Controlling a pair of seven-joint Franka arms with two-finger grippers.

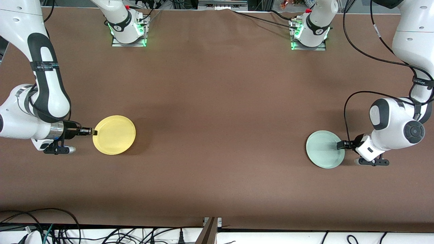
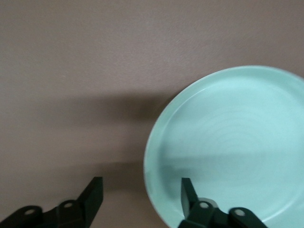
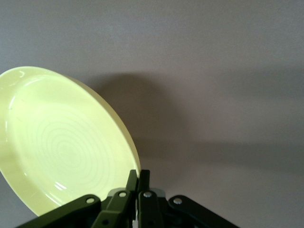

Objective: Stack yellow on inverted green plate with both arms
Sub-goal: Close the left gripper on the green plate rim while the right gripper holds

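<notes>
At plate rims — right gripper pinches yellow.

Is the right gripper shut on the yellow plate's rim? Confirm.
Yes, the right gripper pinches the yellow plate at its rim.

1. In my left wrist view the green plate runs off the picture's edge, so part of its rim is cut off.
2. My left gripper shows only its fingertips; the rest is cropped.
3. One fingertip hides a patch of the green plate's rim.
4. The yellow plate is cropped beside my right gripper.
</notes>
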